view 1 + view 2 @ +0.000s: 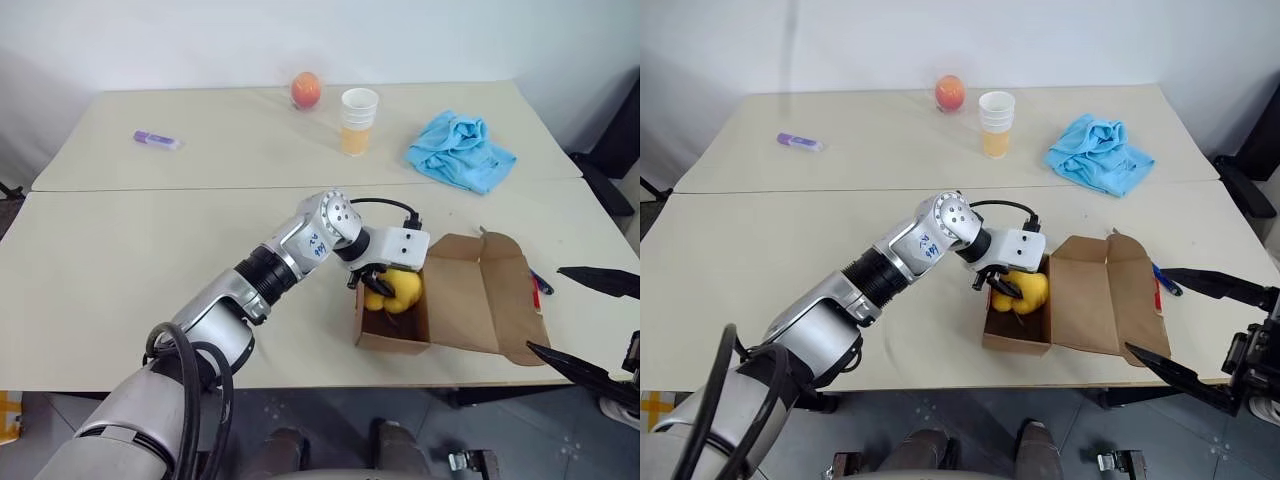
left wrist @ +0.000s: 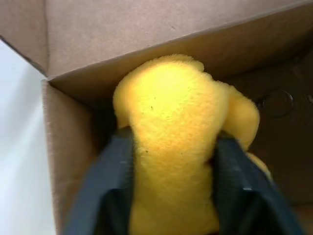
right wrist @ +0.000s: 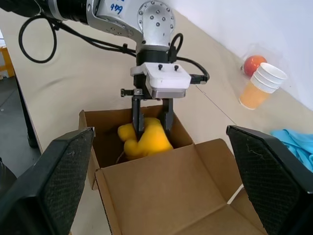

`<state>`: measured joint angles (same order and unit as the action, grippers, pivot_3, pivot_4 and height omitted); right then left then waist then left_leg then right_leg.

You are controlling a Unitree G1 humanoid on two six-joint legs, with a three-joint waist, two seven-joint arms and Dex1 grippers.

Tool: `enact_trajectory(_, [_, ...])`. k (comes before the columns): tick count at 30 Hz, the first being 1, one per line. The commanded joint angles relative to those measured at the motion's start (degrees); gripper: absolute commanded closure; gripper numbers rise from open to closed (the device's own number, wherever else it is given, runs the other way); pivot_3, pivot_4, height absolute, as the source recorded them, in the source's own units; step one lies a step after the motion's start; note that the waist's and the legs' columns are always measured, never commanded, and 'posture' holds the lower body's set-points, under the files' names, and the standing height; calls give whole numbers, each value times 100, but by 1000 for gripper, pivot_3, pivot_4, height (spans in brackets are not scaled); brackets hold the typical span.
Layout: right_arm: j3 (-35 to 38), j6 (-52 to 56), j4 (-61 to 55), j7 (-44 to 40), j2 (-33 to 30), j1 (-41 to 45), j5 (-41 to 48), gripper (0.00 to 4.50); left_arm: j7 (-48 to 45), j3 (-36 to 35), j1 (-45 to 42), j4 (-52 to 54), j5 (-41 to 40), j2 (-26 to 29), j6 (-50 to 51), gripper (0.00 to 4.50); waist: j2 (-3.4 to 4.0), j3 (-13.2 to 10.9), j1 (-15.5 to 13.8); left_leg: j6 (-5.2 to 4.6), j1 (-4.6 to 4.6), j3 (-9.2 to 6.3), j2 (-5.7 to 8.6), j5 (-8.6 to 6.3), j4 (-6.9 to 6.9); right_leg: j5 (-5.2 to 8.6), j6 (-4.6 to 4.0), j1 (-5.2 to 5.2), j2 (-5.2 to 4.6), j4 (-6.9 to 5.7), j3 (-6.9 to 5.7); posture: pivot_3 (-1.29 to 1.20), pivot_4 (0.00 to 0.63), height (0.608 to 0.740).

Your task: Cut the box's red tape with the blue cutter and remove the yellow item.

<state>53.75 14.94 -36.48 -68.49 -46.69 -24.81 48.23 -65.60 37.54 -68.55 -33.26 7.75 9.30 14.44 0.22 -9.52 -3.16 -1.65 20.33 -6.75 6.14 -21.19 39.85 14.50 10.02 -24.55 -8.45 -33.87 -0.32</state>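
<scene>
The left end effector [image 3: 152, 122] is being reached down into the open box [image 1: 470, 300], and its two black fingers [image 2: 110, 181] are being pressed against either side of the yellow item [image 2: 171, 142], which is being pinched between them while it is sitting inside the box. The box's lid flap is being laid open on the side of the left end effector away from its arm, toward the right end effector [image 1: 1185, 320]. The right end effector is being held with its fingers spread wide and nothing between them, just beside the box's open flap. The blue cutter [image 1: 1167, 280] is being partly hidden behind the flap, lying on the counter [image 1: 120, 260] near the right end effector. Well beyond the left end effector, an orange fruit [image 1: 306, 89], stacked cups [image 1: 358, 120], a blue cloth [image 1: 460, 150] and a purple stick [image 1: 157, 140] are being left apart on the counter.
</scene>
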Motion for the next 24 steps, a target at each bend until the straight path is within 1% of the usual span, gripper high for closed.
enact_trajectory(1, [-35, -137, 2, 24, 40, 48, -25, 0, 57, -357, -39, -41, -58, -87, -103, 3560, -1, 0, 1, 0, 0, 0, 0, 0, 0, 0, 1, 0, 0, 0, 0, 0, 150, 740])
enact_trajectory(2, [-60, -149, 23, 25, 42, 64, -46, 0, 40, -498, -37, -47, -158, -120, -105, 3857, -1, 0, 3, 0, 1, 0, 0, 0, 0, -1, 1, 0, 0, -1, 0, 0, 150, 740])
enact_trajectory(3, [-77, -160, 37, 24, 43, 75, -61, 0, 27, -594, -36, -56, -215, -146, -111, 4063, -1, 0, 3, 0, 1, 0, 0, 0, 1, -1, 2, -1, 0, -3, 0, 0, 150, 740])
enact_trajectory(5, [-157, -199, 87, 57, 68, 122, -109, 0, -128, -1233, 33, 5, -837, -246, 181, 4471, 0, 0, 4, 0, 3, 0, 0, 0, 1, -1, 2, -2, 0, -3, 0, 0, 150, 740])
enact_trajectory(6, [-202, -216, 102, 81, 86, 152, -123, 0, -165, -1618, 82, 35, -1201, -311, 331, 4497, 0, 0, 6, -1, 3, -1, 0, 0, 0, -1, 2, -3, 0, -3, 0, 0, 150, 740])
enact_trajectory(7, [-264, -223, 107, 153, 122, 219, -98, 0, -11, -2148, 101, -4, -1632, -420, 477, 4497, -1, 0, 9, -1, 4, -2, -1, 0, 0, -1, 2, -3, 0, -2, -1, 0, 150, 740])
enact_trajectory(9, [-359, -181, 75, 286, 171, 321, -7, 0, 136, -2848, 169, -25, -2125, -433, 367, 4497, -1, -1, 15, -1, 4, -4, -2, 0, 2, -1, 2, -4, 0, -4, -1, 0, 150, 740])
enact_trajectory(10, [-426, -151, 51, 369, 196, 386, 49, 0, 118, -3082, 228, 9, -2284, -346, 356, 4497, -1, 0, 22, -1, 4, -5, -3, 0, 2, -1, 2, -4, 0, -4, -2, 0, 150, 740])
enact_trajectory(12, [-633, -54, -23, 579, 225, 586, 221, 0, -96, -3468, 460, 222, -2555, 9, 312, 4497, 5, 3, 62, 1, 2, -3, -5, 0, 1, -1, 2, -5, 0, -4, -2, 0, 150, 740])
enact_trajectory(14, [-920, 73, -88, 849, 230, 880, 455, 0, -12, -3924, 668, 377, -2808, 430, 466, 4497, 7, 4, 176, 3, -8, 4, -11, 0, -7, -1, 1, -5, 1, -7, 0, 0, 150, 740])
enact_trajectory(17, [-1463, 145, -82, 1041, 238, 1329, 553, 0, 183, -4481, 1062, 535, -3005, 1084, 562, 4497, 5, 3, 199, 8, -9, 4, -15, 1, -8, 0, 0, -11, 3, -13, 0, 0, 150, 740])
enact_trajectory(18, [-1847, 152, -11, 1075, 303, 1608, 526, 0, 242, -4736, 1505, 709, -2961, 1511, 465, 4497, 6, 4, 214, 9, -9, 3, -15, 2, -5, 0, 0, -11, 3, -14, -1, 0, 150, 740])
enact_trajectory(20, [-2481, 165, 138, 1105, 424, 2063, 411, 0, 434, -5183, 2316, 1087, -2939, 2102, 324, 4497, 7, 4, 271, 11, -13, 0, -13, 0, -11, 0, -2, -15, 4, -15, 5, 0, 150, 740])
enact_trajectory(21, [-2724, 166, 203, 1115, 469, 2233, 341, 0, 546, -5364, 2640, 1257, -2968, 2281, 289, 4497, 7, 5, 326, 11, -14, -2, -13, 0, -14, 1, -4, -16, 4, -14, 6, 0, 150, 740])
enact_trajectory(23, [-3335, 166, 415, 965, 560, 2573, 118, 0, 804, -5909, 3663, 1853, -3086, 2629, 389, 4497, 7, 5, 326, 13, -15, -29, 2, -2, -22, 2, -9, -34, 2, -19, 6, 0, 150, 740])
enact_trajectory(24, [-3523, 100, 512, 890, 596, 2679, 2, 0, 901, -6079, 4020, 2097, -3151, 2715, 452, 4497, 5, 4, 323, 12, -12, -34, 6, -3, -22, -1, -14, -42, 2, -22, 5, 0, 150, 740])
